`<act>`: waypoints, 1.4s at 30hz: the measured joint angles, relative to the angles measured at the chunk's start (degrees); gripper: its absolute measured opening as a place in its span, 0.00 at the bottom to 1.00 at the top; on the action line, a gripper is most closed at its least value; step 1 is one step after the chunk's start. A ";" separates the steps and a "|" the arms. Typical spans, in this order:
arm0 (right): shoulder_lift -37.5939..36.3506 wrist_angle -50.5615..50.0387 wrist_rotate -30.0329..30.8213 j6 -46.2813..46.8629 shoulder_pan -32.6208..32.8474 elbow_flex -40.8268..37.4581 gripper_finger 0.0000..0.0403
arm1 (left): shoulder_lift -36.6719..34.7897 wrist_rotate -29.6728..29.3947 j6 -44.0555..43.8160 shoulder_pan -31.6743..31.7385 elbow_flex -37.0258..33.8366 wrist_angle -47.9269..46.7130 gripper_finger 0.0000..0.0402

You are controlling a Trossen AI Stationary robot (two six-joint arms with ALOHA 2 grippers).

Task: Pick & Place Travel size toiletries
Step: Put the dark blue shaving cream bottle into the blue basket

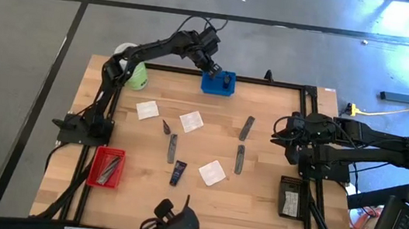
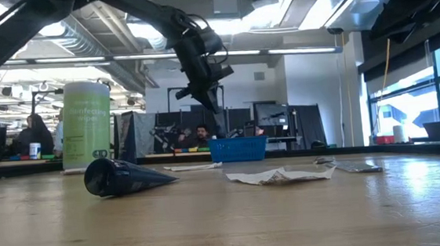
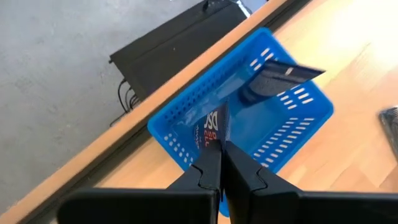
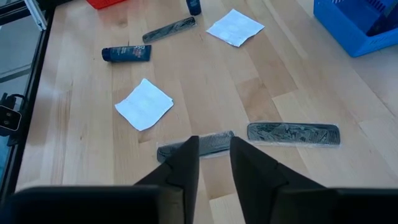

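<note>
Wooden table [image 1: 258,184], left pincer [image 3: 221,163] clamped (packet [image 3: 214,127]) over blue tray [image 3: 186,115], right pincer [image 4: 214,152] parted.

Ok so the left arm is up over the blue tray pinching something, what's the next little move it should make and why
Probably open the left gripper and let go. Its fingers are shut on a thin dark packet that hangs directly above the inside of the blue tray, where another dark item already lies. The right gripper is busy elsewhere, hovering over a slim grey comb on the table.
</note>
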 joint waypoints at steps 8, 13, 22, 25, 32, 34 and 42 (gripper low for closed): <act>-0.01 0.01 0.00 0.00 0.00 0.00 0.21 | 0.00 0.09 -0.50 0.81 -4.25 3.08 0.01; -0.02 0.00 0.00 0.02 0.00 0.01 0.20 | 0.00 0.19 -0.78 0.81 -6.32 6.18 0.01; -0.02 0.00 0.00 0.01 0.01 0.01 0.18 | 0.02 0.12 -0.89 0.84 -6.46 6.53 0.01; -0.02 0.01 0.00 0.01 0.00 0.00 0.17 | 0.02 -0.09 -0.91 0.77 -6.46 6.87 0.01; -0.01 0.00 0.00 0.00 0.00 0.01 0.15 | 0.57 -0.55 -1.35 0.06 -6.42 7.73 0.01; -0.02 0.00 0.00 0.00 0.01 0.00 0.15 | 0.74 -0.55 -1.33 -0.07 -6.44 7.53 0.01; 0.00 0.01 0.00 0.00 0.00 0.00 0.17 | 1.07 -0.52 -1.35 -0.37 -6.42 7.77 0.01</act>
